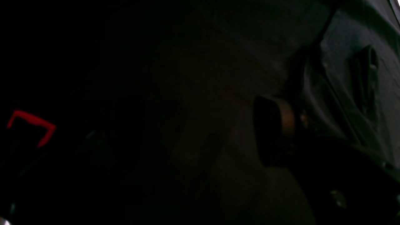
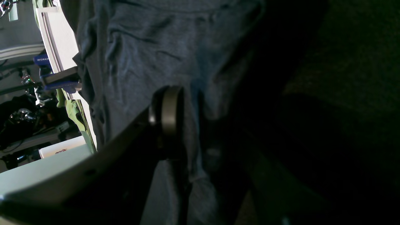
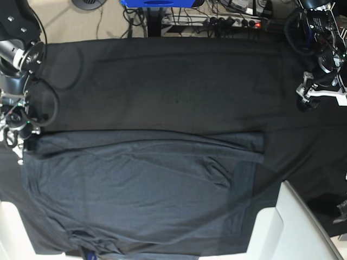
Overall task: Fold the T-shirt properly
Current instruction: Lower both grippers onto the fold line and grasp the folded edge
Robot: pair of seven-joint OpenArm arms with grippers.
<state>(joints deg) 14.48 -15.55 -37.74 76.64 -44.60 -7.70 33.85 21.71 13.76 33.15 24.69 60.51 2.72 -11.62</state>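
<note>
The T-shirt [image 3: 141, 189] lies spread across the near half of the surface [image 3: 162, 81], which is covered by a black tablecloth [image 3: 173, 65]. Its far edge runs in a long fold from the left side of the base view to about the middle right, and its near edge hangs toward the bottom of that view.

The right gripper [image 3: 24, 143] sits at the left end of that far fold in the base view, right at the shirt's corner. In the right wrist view one finger [image 2: 170, 122] with a rounded grey pad presses against the blue-grey knit, and cloth bunches in a ridge just beside it. The second finger is lost in shadow, so the jaws look narrowed around the cloth, but whether they actually pinch it cannot be told.

The left gripper [image 3: 309, 95] hangs above the bare tablecloth at the far right of the base view, well apart from the shirt's right edge. The left wrist view is almost black; one finger [image 1: 275, 128] with a tan pad shows, with wrinkled grey cloth behind it and nothing visible against the pad. The jaws stand wide apart and hold nothing.

A small red bracket-shaped mark [image 1: 31, 125] shows at the left of that dark view.
</note>
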